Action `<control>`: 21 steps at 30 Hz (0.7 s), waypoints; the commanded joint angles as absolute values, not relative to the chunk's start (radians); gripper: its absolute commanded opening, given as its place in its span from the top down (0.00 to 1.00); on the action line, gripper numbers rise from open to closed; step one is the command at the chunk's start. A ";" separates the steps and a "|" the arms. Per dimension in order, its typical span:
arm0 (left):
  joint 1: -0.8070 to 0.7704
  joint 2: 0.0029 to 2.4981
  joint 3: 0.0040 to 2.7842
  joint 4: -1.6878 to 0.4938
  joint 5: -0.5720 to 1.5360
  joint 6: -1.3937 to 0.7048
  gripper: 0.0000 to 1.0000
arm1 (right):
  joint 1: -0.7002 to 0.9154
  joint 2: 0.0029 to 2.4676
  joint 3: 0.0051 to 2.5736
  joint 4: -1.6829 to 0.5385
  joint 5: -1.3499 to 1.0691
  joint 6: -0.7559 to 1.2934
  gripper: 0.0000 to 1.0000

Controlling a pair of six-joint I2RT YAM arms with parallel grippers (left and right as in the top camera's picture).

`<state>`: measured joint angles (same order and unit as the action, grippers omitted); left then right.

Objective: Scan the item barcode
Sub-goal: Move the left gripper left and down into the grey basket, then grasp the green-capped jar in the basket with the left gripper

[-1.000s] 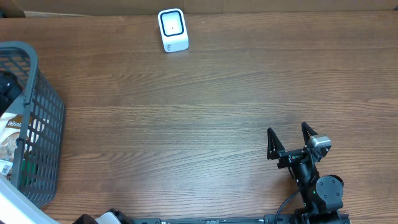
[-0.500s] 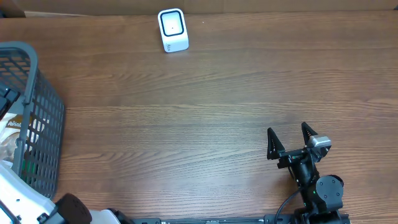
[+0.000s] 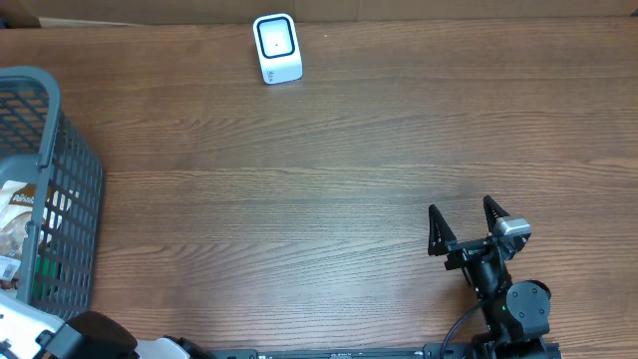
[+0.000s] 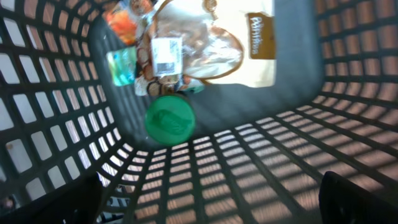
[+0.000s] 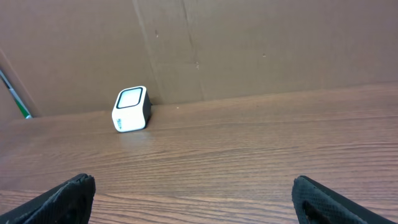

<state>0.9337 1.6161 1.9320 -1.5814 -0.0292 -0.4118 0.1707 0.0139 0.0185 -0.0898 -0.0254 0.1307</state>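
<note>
The left wrist view looks into the grey mesh basket (image 4: 348, 81). At its far end lie a white snack bag (image 4: 249, 37) with a brown label, a clear packet carrying a small barcode sticker (image 4: 166, 55), and a green round lid (image 4: 169, 118). My left gripper (image 4: 211, 208) is open, dark fingertips (image 4: 351, 199) at the frame's lower corners, nothing between them, well short of the items. The white scanner (image 3: 276, 47) stands at the table's far edge, also seen as the scanner (image 5: 131, 109) from the right wrist. My right gripper (image 3: 465, 227) rests open and empty.
The basket (image 3: 70, 179) sits at the table's left edge, and part of the left arm (image 3: 80, 339) shows just below it. A brown cardboard wall (image 5: 249, 43) stands behind the scanner. Wood tabletop (image 3: 329, 189) lies between basket, scanner and right arm.
The left arm's dark parts, seen in the basket's upper end a second ago, have drawn back toward the near left corner. The right arm has not moved.
</note>
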 commanded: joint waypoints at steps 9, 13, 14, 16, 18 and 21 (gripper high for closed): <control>0.962 1.616 1.701 -1.460 -0.043 -0.382 0.02 | 0.170 0.003 0.008 -0.084 -0.021 0.130 0.00; 0.974 1.616 1.654 -1.433 -0.059 -0.382 0.06 | 0.170 0.003 0.008 -0.084 -0.021 0.130 0.00; 0.977 1.616 1.642 -1.426 -0.061 -0.381 0.08 | 0.170 0.003 0.008 -0.084 -0.021 0.130 0.00; 0.979 1.616 1.611 -1.412 -0.080 -0.382 0.12 | 0.170 0.003 0.008 -0.084 -0.021 0.130 0.00; 0.979 1.616 1.576 -1.395 -0.095 -0.381 0.13 | 0.170 0.003 0.008 -0.084 -0.021 0.130 0.00; 0.979 1.616 1.510 -1.358 -0.097 -0.381 0.13 | 0.170 0.003 0.008 -0.084 -0.021 0.130 0.00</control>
<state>0.9714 1.6173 1.5677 -1.3815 -0.0681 -0.3927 0.1707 0.0139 0.0185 -0.0898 -0.0257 0.1307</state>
